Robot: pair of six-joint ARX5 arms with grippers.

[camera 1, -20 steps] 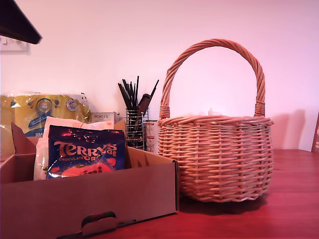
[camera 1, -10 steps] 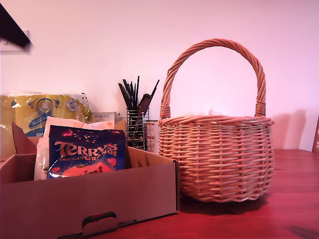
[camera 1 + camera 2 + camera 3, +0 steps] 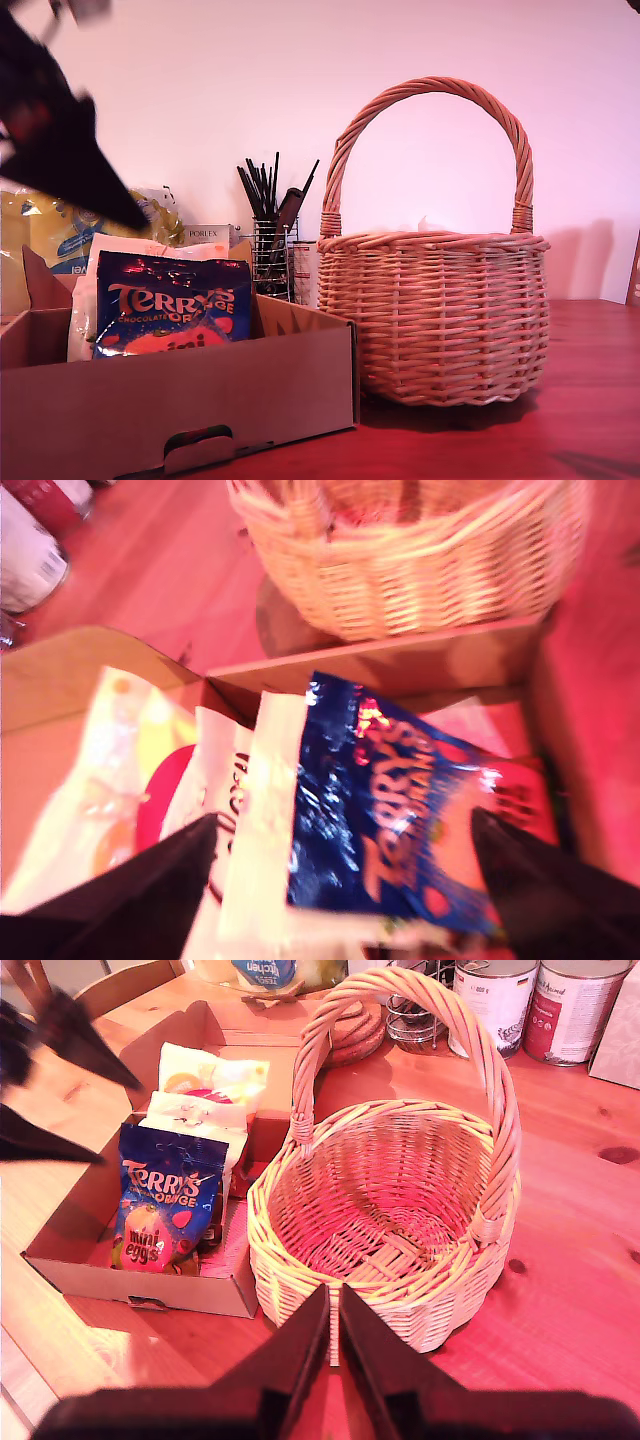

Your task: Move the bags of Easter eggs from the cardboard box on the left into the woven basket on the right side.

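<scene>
The dark blue Terry's bag (image 3: 170,315) stands at the front of the cardboard box (image 3: 200,400), with a white bag (image 3: 130,250) behind it. My first gripper (image 3: 130,212), blurred, hangs above the box at the exterior view's upper left. In the first wrist view it (image 3: 342,818) is open, its fingers (image 3: 130,890) wide apart on either side of the Terry's bag (image 3: 400,810), beside white bags (image 3: 250,810). My second gripper (image 3: 333,1320) is shut, hovering over the near rim of the woven basket (image 3: 390,1210), which looks empty. The basket (image 3: 440,310) stands at the exterior view's right of the box.
Behind the box are a yellow package (image 3: 60,225), a white Porlex box (image 3: 205,235) and a wire holder of black brushes (image 3: 270,240). Tins (image 3: 520,1000) and cork mats (image 3: 350,1025) stand beyond the basket on the wooden table (image 3: 570,1260).
My first gripper has come down from the exterior view's top left corner toward the box. The bags, box and basket have not moved.
</scene>
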